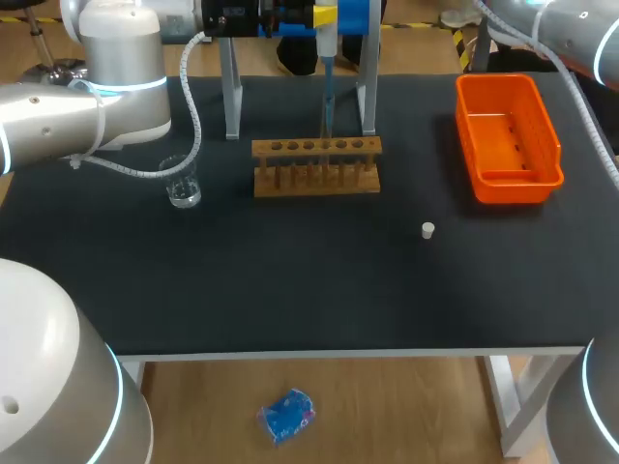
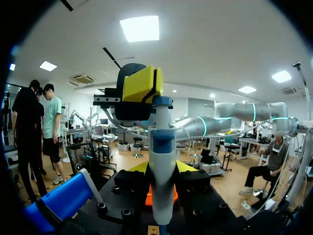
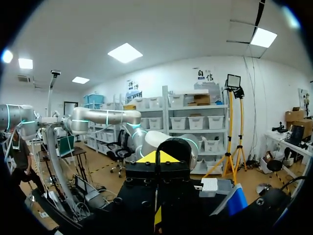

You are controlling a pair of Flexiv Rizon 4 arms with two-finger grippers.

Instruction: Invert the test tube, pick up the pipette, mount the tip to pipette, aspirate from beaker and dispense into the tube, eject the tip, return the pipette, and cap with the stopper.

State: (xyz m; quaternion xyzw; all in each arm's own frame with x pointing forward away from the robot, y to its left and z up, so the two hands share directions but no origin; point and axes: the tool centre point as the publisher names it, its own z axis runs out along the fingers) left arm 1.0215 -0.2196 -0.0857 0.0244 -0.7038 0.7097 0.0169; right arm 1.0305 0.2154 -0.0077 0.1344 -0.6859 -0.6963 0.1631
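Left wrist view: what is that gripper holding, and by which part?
The left gripper holds the pipette upright. Its fingers clamp the white body below the blue band, with the plunger end pointing up.

Place: a robotics lab bench | Lab gear: wooden test tube rack (image 1: 316, 166), glass beaker (image 1: 182, 184), pipette (image 1: 327, 43), small white stopper (image 1: 427, 230) at a black table (image 1: 290, 290) | Robots: grey left arm (image 1: 58, 121) and right arm (image 1: 580, 39) at the sides | Also: orange basket (image 1: 503, 180)
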